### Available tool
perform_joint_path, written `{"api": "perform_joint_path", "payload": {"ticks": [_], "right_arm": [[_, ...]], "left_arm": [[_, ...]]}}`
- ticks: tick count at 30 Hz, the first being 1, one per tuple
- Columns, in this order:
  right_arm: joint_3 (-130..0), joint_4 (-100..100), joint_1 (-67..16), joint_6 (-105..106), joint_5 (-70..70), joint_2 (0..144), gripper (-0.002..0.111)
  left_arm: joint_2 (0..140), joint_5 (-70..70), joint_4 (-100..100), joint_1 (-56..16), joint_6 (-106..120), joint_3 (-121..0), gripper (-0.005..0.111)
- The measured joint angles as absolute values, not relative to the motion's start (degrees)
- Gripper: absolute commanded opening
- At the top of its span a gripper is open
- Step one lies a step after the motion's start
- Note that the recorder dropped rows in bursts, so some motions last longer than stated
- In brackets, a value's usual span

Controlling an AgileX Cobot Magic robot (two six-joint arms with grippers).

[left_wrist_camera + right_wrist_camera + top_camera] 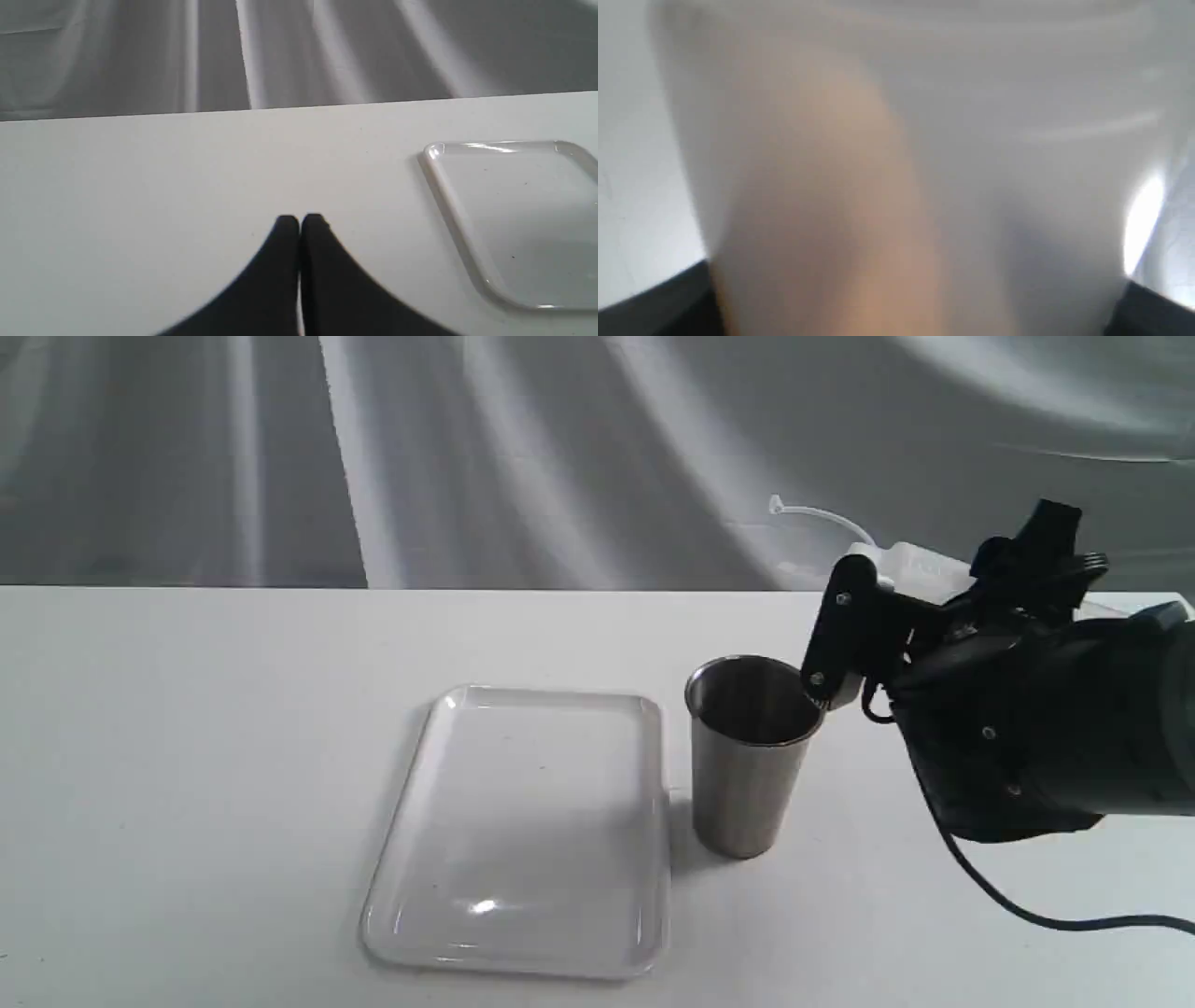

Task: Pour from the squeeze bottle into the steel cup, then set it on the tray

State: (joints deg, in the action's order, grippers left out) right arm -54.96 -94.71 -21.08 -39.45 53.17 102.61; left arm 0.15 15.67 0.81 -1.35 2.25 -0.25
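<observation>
The left tool (pixel 299 223) rests closed and empty over the table (pixel 187 756). The tray (pixel 551 693) lies bare, with the cup (pixel 747 784) just right of it. The right tool (pixel 938 602) grips the bottle (pixel 920 569) round its body, tipped close by the cup's rim. Its soft walls likely give, so a mid-body hold should be firm yet gentle. The sloshing liquid shifts its weight.

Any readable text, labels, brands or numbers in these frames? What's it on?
None: no text can be read in any view.
squeeze bottle: plain translucent wall, no label visible; the right wrist view shows it only as a blur.
steel cup: bare brushed metal, no mark on the side shown.
tray: plain, only glare and a few small specks.
</observation>
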Motion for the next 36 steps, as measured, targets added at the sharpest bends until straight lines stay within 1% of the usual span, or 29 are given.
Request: {"api": "perform_joint_path", "payload": {"ticks": [16,36], "right_arm": [[-55.0,-96.1,-21.1,-22.9,53.8,102.6,0.0],[-55.0,-98.0,-21.1,-11.2,55.5,103.0,0.0]], "left_arm": [[0.1,15.7,0.8,-1.3,2.3,-0.3,0.0],[0.1,15.7,0.8,-1.3,2.3,-0.3,0.0]]}}
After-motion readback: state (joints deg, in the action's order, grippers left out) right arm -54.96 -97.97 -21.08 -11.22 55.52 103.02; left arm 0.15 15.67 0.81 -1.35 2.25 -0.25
